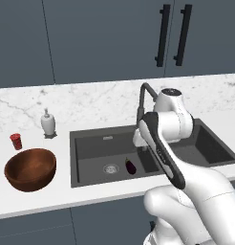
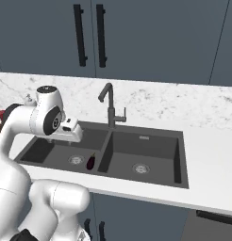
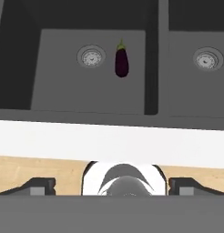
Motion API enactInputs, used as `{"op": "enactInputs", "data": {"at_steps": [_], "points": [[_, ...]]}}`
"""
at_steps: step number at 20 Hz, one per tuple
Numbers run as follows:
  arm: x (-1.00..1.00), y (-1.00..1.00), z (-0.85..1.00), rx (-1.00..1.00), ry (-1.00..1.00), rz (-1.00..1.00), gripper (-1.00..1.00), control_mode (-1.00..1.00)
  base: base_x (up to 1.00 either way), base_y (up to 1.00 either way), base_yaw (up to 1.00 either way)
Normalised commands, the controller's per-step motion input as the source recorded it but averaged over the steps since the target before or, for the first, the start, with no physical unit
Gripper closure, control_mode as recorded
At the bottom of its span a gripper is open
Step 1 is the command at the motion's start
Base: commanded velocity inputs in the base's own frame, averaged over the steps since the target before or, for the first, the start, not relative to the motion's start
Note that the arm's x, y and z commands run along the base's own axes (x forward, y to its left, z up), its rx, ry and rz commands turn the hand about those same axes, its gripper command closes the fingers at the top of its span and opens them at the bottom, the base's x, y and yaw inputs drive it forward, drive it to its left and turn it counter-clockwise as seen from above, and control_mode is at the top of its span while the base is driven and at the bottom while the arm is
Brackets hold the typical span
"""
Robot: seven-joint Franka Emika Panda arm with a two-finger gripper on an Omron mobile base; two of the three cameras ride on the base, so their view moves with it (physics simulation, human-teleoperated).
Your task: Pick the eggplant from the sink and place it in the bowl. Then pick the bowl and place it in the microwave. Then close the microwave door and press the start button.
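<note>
On the counter: a dark grey double-basin sink (image 1: 90,158) is set into a white marbled worktop (image 1: 90,103), with dark blue cabinet doors (image 1: 105,38) above.
Eggplant: the small dark purple eggplant (image 1: 131,166) lies on the floor of the left basin, just beside the round drain (image 1: 110,168), at about 3 o'clock from it in the left base view. In the hand view the eggplant (image 3: 121,62) sits at about 12 o'clock, its green cap pointing up the picture, again just beside that drain (image 3: 91,57).
Faucet: a dark curved faucet (image 2: 108,106) stands behind the divider between the two basins.
Bowl: the large reddish-brown wooden bowl (image 1: 30,168) rests upright on the worktop, at 9 o'clock from the sink and apart from it.
Other items: a small red cup (image 1: 16,141) stands near the bowl at about 11 o'clock from it; a white soap dispenser (image 1: 48,122) stands behind the sink's left corner.
Gripper: the gripper (image 3: 111,185) is above the sink's front edge, looking down into the left basin, well apart from the eggplant.
Jaws: spread wide, one dark fingertip (image 3: 38,185) near each lower side of the hand view, nothing between them.
Arm: the white arm (image 1: 167,143) bends over the middle of the sink.
</note>
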Motion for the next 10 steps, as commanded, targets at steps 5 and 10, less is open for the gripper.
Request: {"op": "enactInputs", "data": {"at_steps": [5, 10], "points": [[0.39, 0.19, -0.52, -0.02, 0.00, 0.00, -1.00, -1.00, 0.00, 0.00, 0.00], [0.40, 0.09, -0.49, -0.05, 0.07, 0.00, -1.00, -1.00, 0.00, 0.00, 0.00]]}}
